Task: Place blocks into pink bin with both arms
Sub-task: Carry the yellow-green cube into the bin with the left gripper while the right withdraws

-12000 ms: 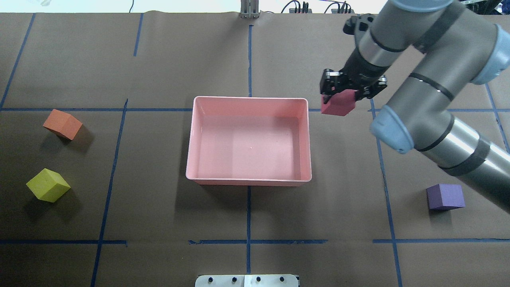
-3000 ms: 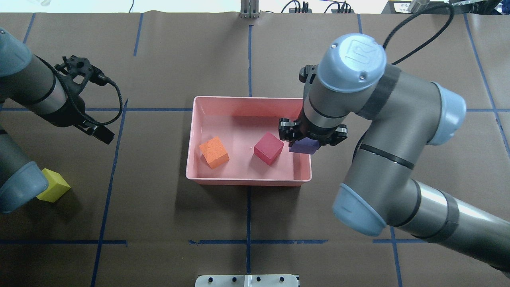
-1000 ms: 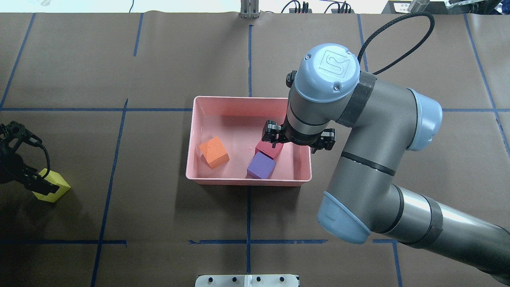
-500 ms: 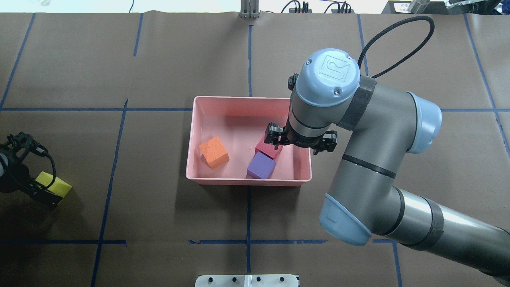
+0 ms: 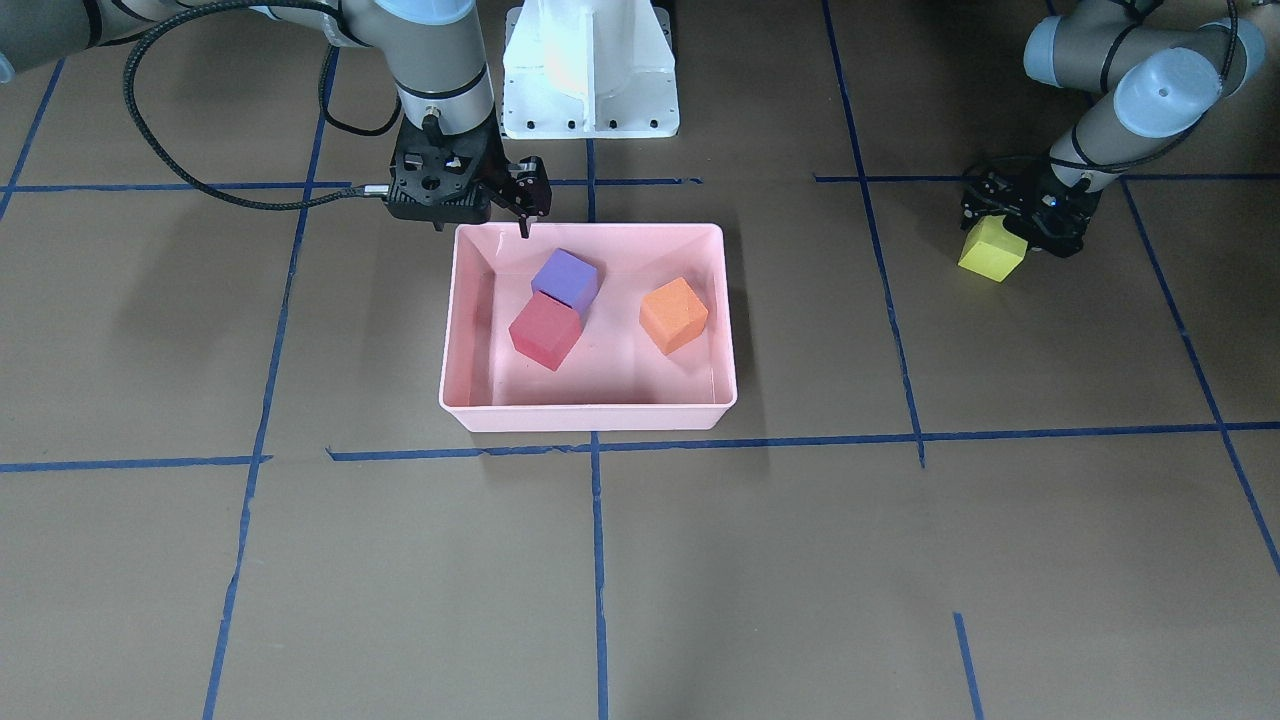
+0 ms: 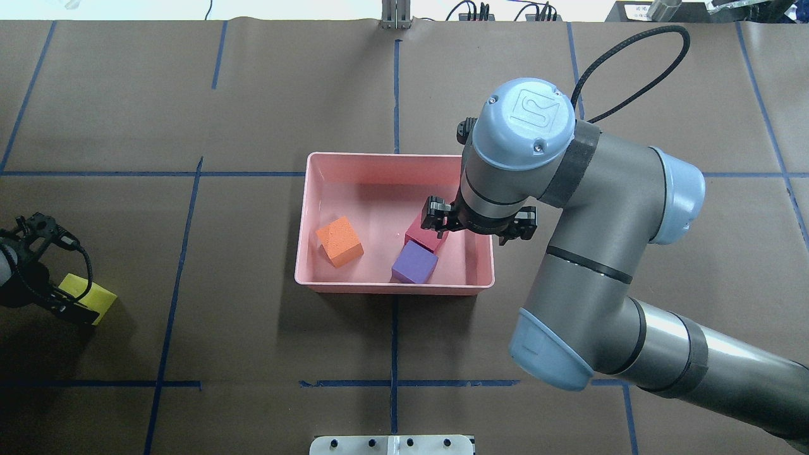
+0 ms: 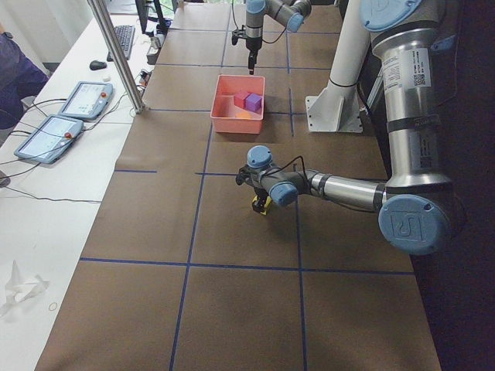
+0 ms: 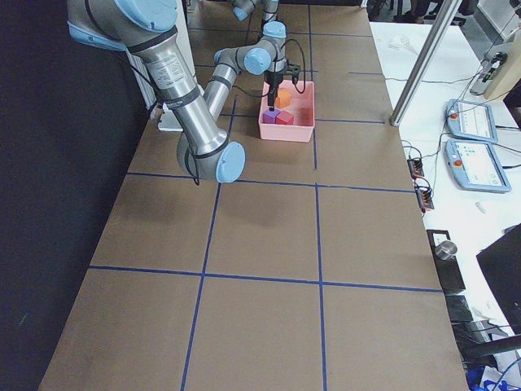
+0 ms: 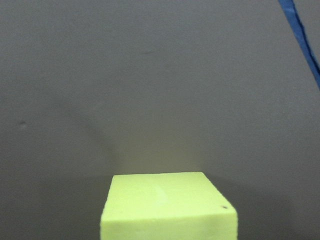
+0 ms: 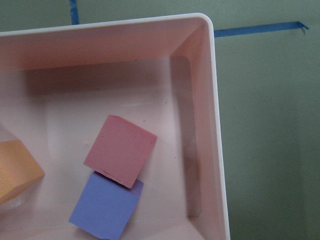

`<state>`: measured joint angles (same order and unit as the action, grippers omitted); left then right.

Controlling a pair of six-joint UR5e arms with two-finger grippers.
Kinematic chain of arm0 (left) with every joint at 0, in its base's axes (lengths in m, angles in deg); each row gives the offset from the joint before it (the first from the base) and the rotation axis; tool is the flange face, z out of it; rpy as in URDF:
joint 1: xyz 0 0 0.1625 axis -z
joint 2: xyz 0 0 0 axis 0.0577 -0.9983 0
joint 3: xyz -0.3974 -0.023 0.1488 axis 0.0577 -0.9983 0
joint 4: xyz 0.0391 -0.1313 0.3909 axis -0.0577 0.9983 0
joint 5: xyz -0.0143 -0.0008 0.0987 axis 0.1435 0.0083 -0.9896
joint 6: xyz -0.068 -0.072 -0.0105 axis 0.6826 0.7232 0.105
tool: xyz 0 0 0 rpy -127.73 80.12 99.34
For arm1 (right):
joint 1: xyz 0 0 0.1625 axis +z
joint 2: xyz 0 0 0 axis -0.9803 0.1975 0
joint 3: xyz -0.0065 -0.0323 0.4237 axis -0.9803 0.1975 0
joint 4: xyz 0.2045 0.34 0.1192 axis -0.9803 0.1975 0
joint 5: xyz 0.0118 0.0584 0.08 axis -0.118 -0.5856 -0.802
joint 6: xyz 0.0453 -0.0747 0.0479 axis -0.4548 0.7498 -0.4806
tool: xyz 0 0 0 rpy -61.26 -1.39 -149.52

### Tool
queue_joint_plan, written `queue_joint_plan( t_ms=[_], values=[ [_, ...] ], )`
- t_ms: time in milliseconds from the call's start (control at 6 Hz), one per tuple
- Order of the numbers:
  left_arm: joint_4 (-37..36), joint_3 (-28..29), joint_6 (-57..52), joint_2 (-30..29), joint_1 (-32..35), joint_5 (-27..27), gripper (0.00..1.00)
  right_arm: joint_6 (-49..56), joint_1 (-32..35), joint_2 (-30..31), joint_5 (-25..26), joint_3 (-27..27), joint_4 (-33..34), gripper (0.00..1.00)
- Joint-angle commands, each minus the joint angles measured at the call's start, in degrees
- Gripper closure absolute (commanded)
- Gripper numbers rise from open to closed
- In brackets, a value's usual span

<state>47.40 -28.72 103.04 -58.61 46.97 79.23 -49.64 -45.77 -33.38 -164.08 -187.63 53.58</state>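
The pink bin (image 5: 590, 418) holds the orange block (image 5: 674, 314), the red-pink block (image 5: 544, 332) and the purple block (image 5: 565, 278), which touches the red-pink one. They also show in the right wrist view, red-pink block (image 10: 120, 150) above purple block (image 10: 105, 205). My right gripper (image 5: 482, 212) is open and empty, hovering over the bin's robot-side edge. My left gripper (image 5: 1008, 232) is closing on the yellow-green block (image 5: 990, 250) far out on my left, low at the table. The block fills the bottom of the left wrist view (image 9: 167, 207).
The brown paper table top (image 6: 253, 328) is marked with blue tape lines. The white robot pedestal (image 5: 590, 70) stands behind the bin. Tablets and cables lie on the white side table (image 7: 69, 116) beyond the far edge.
The purple block was held over the bin 3 s ago and now lies in it. In the last second my left gripper began closing on the yellow-green block and turned it slightly. The right gripper barely moved.
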Motion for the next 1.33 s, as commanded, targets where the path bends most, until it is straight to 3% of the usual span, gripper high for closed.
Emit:
queue_joint_plan(
  t_ms=[0, 333, 500, 667, 833, 1000, 1167],
  values=[
    [-0.34, -1.92, 3.74, -0.88, 0.19, 0.21, 0.55, 3.62, 2.73, 0.29, -0.58, -1.01, 0.06, 0.00],
    [-3.57, -5.35, 7.61, -5.07, 5.78, 0.30, 0.55, 11.85, 9.05, 1.60, -4.69, -1.01, 0.06, 0.00],
    [-11.86, -9.63, 11.64, -10.06, 6.34, 0.21, 0.55, 18.25, 12.47, 3.61, -7.23, -1.10, -0.02, 0.00],
    [-25.60, -14.54, 12.46, -17.77, 6.35, 0.13, 0.54, 24.23, 16.08, 5.81, -9.78, -1.79, -0.02, 0.00],
    [-39.92, -15.72, 15.95, -29.77, 5.91, -0.05, 0.54, 31.25, 19.50, 9.05, -12.16, -3.02, -0.02, 0.00],
    [-47.90, -14.60, 21.56, -39.72, 4.08, -0.05, 0.54, 38.19, 23.45, 11.78, -14.36, -3.12, -0.02, 0.00],
    [-49.20, -12.16, 27.79, -45.47, 0.84, -0.66, 0.54, 47.57, 28.19, 15.55, -16.20, -3.12, -0.02, 0.00]
  ],
)
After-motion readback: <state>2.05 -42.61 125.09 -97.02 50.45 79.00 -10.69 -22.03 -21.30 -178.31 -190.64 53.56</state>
